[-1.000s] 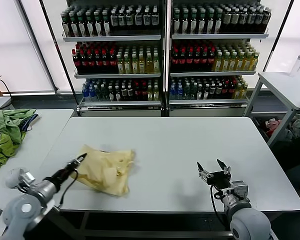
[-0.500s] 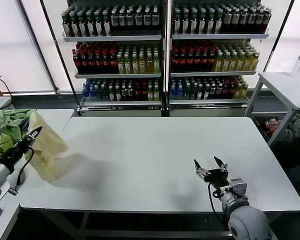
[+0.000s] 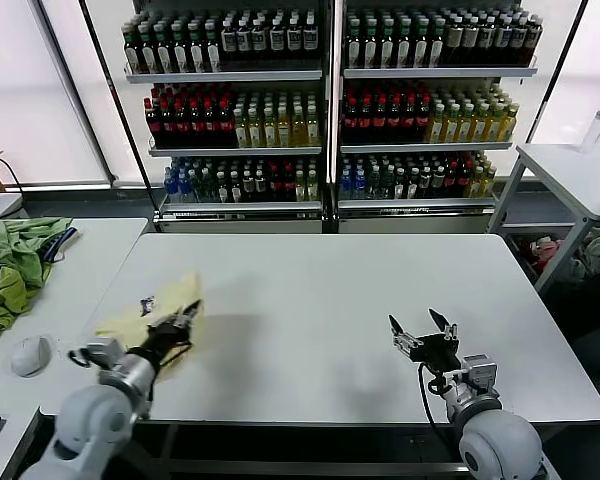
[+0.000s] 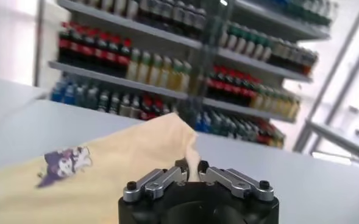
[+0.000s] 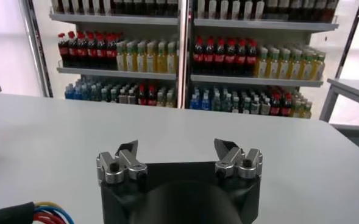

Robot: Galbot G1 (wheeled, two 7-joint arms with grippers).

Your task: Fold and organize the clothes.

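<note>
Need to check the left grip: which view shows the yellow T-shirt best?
The left wrist view: the T-shirt fills its lower left, its purple print showing, pinched in the shut left gripper. The head view shows it small at the table's left edge. The right wrist view shows none of it.

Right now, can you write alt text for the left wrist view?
The left pincer, shut, pinches a raised fold of the pale yellow T-shirt, which has a purple cartoon print. Shelves of bottled drinks stand behind.
</note>
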